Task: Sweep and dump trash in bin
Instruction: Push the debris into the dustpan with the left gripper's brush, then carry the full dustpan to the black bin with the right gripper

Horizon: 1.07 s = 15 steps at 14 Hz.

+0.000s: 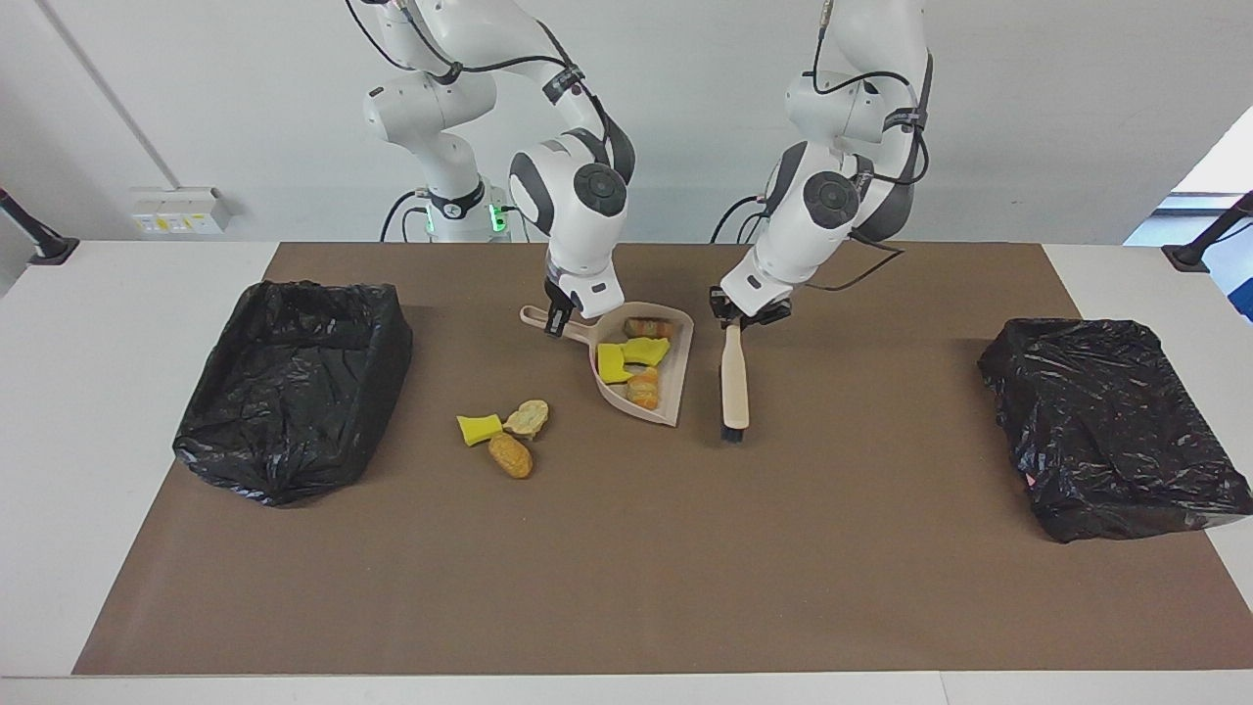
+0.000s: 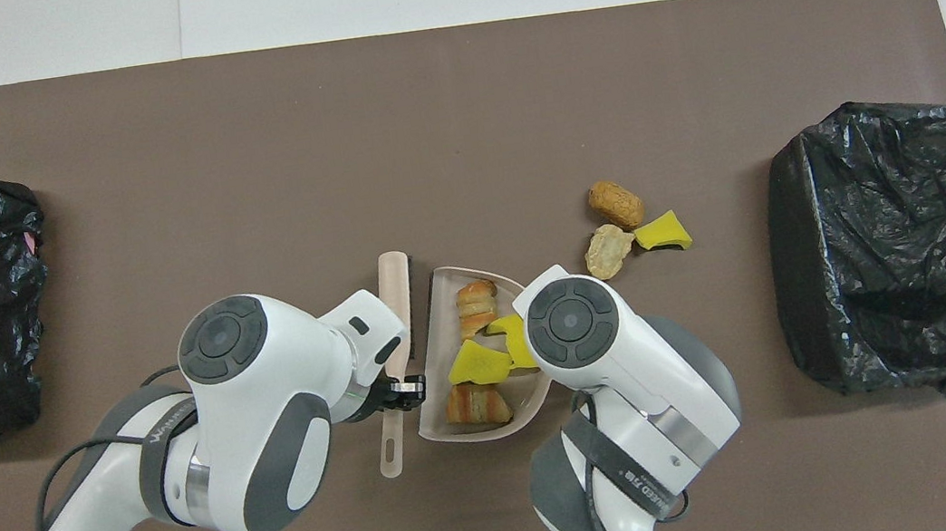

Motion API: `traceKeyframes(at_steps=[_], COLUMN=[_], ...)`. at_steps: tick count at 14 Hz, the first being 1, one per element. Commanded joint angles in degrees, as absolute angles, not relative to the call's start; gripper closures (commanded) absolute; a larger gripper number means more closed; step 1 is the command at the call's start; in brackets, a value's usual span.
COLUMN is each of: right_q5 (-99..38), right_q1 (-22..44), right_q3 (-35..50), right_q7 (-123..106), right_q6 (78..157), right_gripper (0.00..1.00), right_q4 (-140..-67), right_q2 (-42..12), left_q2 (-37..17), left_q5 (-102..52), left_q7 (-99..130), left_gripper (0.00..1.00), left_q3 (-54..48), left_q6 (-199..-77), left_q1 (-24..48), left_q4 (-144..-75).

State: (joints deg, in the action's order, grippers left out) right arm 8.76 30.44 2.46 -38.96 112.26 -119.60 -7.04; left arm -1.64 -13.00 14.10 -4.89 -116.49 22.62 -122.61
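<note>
Trash lies on brown mat.

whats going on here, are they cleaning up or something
Two robot arms are sweeping scraps off a brown mat. The left gripper holds a brush by its handle, just beside the mouth of a dustpan. The right gripper holds that dustpan's handle. Four scraps lie inside the pan. Three more scraps sit loose on the mat, toward the right arm's end. A black-lined bin stands at that end and another bin at the left arm's end.
</note>
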Motion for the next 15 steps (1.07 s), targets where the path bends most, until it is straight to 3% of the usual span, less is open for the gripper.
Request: traceKeyframes(at_steps=[1,6,10,15], right_q5=[7.9,6.4,4.7,3.3], right_q1=[29.2,23.0,16.1,6.1], right_q3=[2.7,2.7,2.4,2.0], right_q7=[-37.2,-39.3,-46.8,-54.0], right_q6=[111.4,109.4,104.2,99.4], right_gripper=[1.0,1.0,1.0,1.0], right_q4=[-119.5,-119.2,-113.6,-108.5], right_q2=[-6.1,0.6,1.4,4.3], left_q2=[-1.1,-0.1,1.3,7.8], left_q5=[-7.1,-3.7,-4.0,-9.5], left_q7=[20.4,23.6,25.3,33.7], left_gripper=[1.0,1.0,1.0,1.0], left_q3=[-5.4,-5.4,-5.9,-6.2], left_q6=[-112.3,-111.4,-110.9,-114.9], left_q1=[21.0,19.4,20.7,30.5], left_q4=[-119.5,-119.4,-121.1,-130.4])
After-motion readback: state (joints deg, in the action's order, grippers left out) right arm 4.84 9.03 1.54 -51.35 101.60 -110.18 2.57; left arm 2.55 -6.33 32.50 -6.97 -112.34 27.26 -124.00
